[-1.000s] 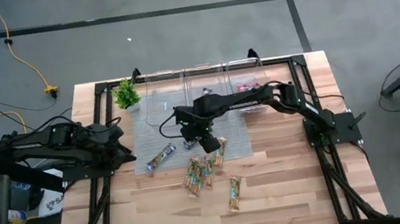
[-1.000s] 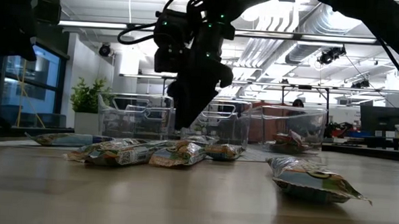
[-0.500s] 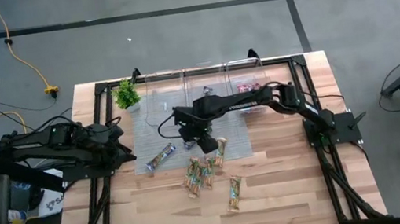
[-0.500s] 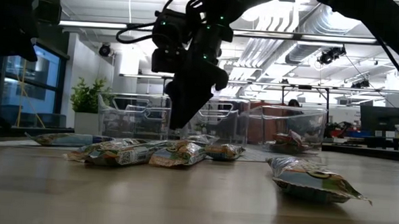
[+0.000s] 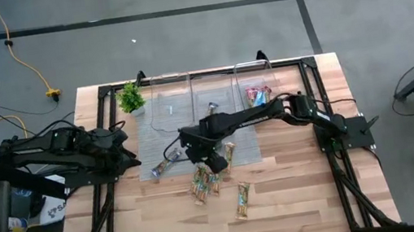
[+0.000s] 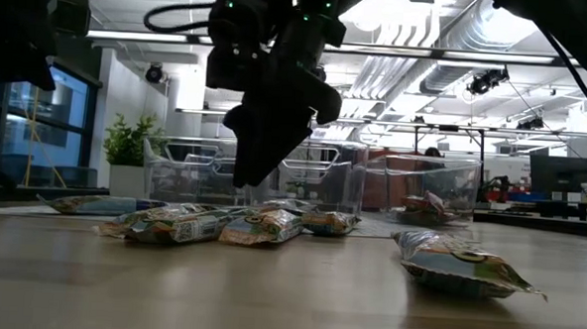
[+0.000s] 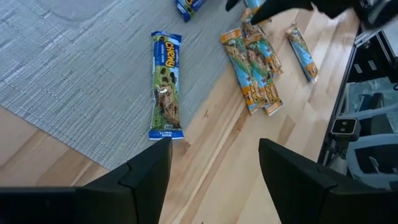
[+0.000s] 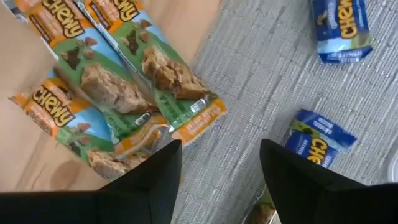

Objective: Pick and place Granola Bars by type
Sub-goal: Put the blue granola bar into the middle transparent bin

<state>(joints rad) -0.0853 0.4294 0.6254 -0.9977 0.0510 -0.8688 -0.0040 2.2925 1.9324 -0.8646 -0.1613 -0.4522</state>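
Across a wooden table [image 5: 302,200] on a grey concrete floor [image 5: 178,30] lay a grey woven mat [image 5: 167,126]. The right gripper [image 5: 215,161] hovered low, fingers spread and empty, over the orange-green Granola Bars [image 8: 124,81] clustered at the mat's edge; blue ones [image 7: 166,84] lay on the mat. The left gripper [image 5: 121,135], also spread, waited at the left side.
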